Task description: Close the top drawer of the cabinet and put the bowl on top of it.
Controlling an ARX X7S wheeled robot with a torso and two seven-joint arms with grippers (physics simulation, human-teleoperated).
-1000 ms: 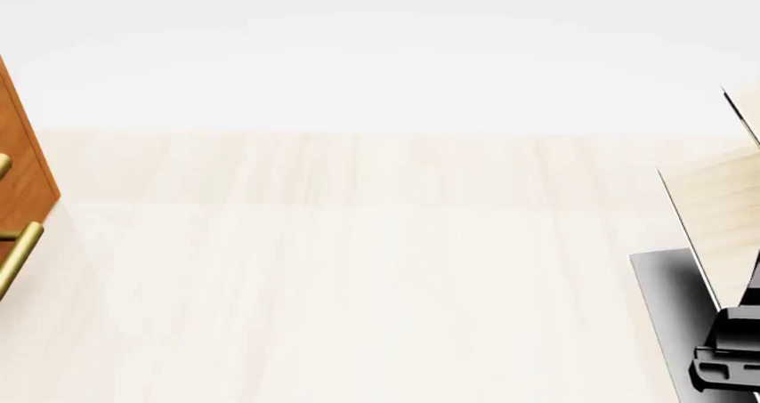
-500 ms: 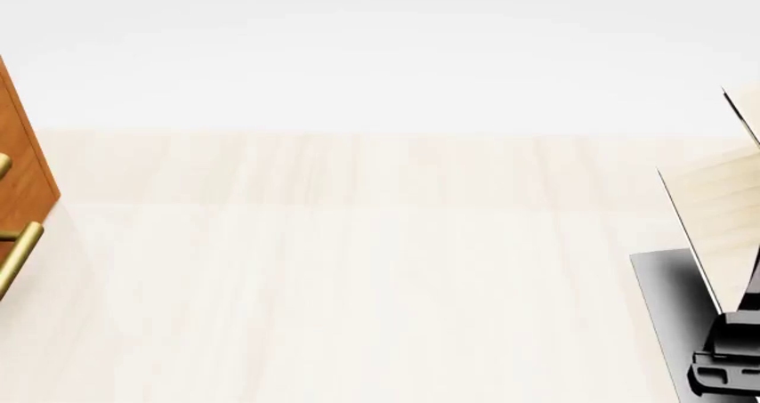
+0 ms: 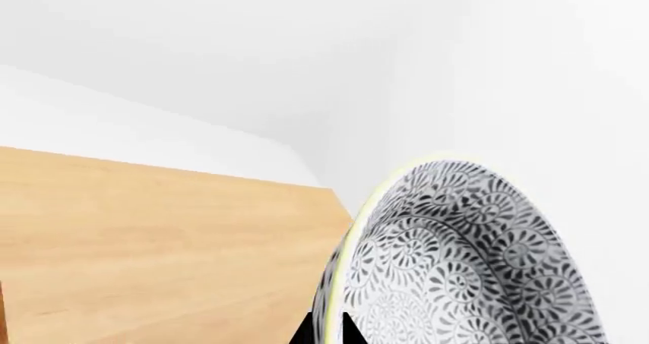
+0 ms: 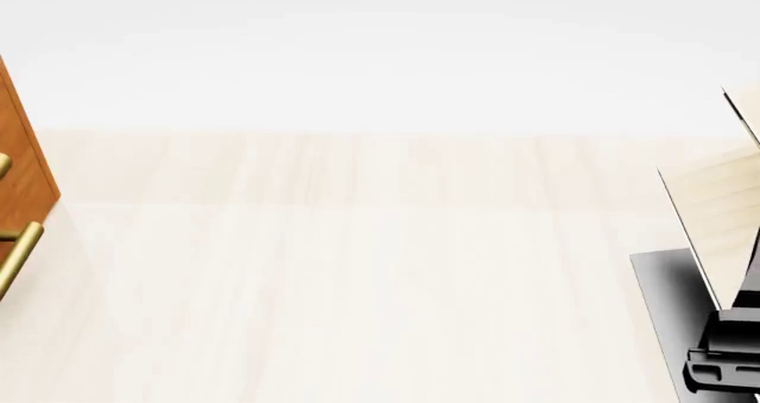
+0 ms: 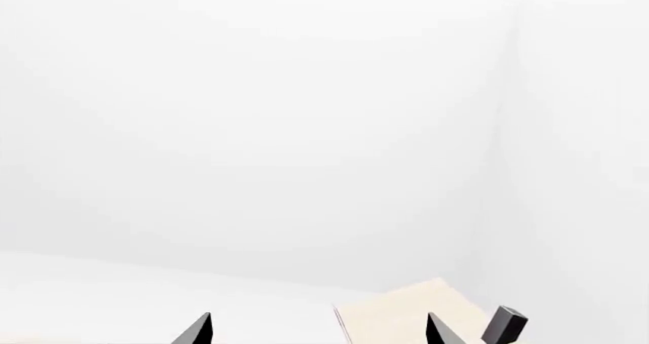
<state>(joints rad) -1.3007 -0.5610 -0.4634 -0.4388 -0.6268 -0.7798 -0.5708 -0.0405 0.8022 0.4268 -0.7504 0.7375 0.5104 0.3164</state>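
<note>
The bowl [image 3: 466, 260], white with a dense grey-blue leaf pattern, fills the left wrist view, standing on edge. My left gripper [image 3: 327, 335] is shut on its rim, one dark fingertip on each side. Behind the bowl lies a flat orange-brown wooden face of the cabinet [image 3: 152, 245]. In the head view only a strip of the cabinet [image 4: 21, 154] shows at the far left, with two brass handles [image 4: 17, 256]; I cannot tell how the top drawer stands. My right gripper [image 5: 316, 330] is open with nothing between its fingertips [image 5: 197, 330].
Pale wood panels [image 4: 713, 207] on a grey base [image 4: 660, 305] stand at the head view's right edge, with my right arm's dark end [image 4: 724, 354] in front of them. A pale wood floor [image 4: 356, 270] and a white wall [image 4: 380, 56] lie ahead.
The right arm's dark end has shifted slightly to the left in the head view. The cabinet strip and the panels have not moved.
</note>
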